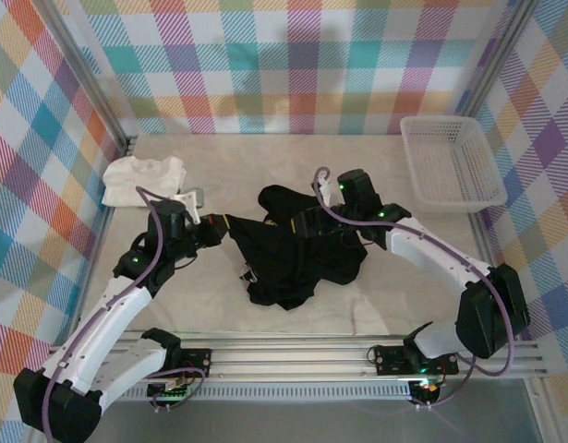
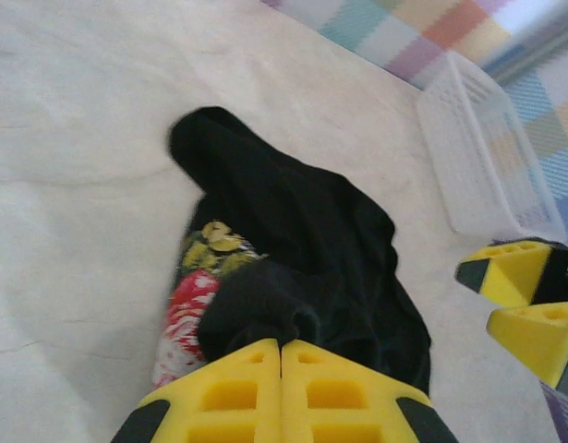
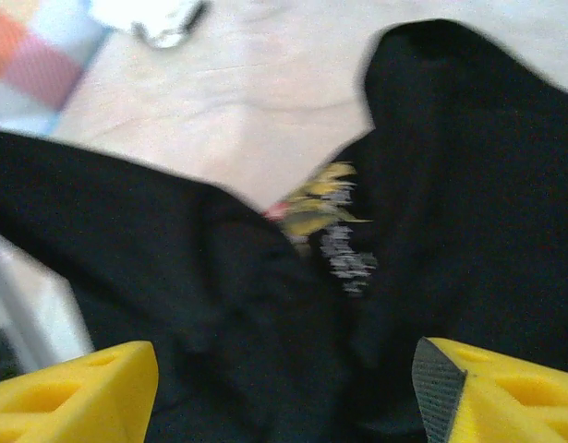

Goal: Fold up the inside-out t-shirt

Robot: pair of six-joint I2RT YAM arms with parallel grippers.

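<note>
**Left hand pinching the shirt, right hand standing open**

Nearest to us in the overhead view, both arms are reaching in over the tabletop. The left hand is clamping a drawn-out corner of the inside-out t-shirt, which is lying crumpled mid-tabletop. That corner is pointing left, and we are finding no clear long axis in the bunch. The left wrist camera is adding what the overhead one is not showing: fingers pressed together on a black fold, beside a red and yellow print. The right hand is hovering over the cloth, jaws wide apart, gripping nothing. Farther back, a white garment is lying at left and a white basket at right.
</note>
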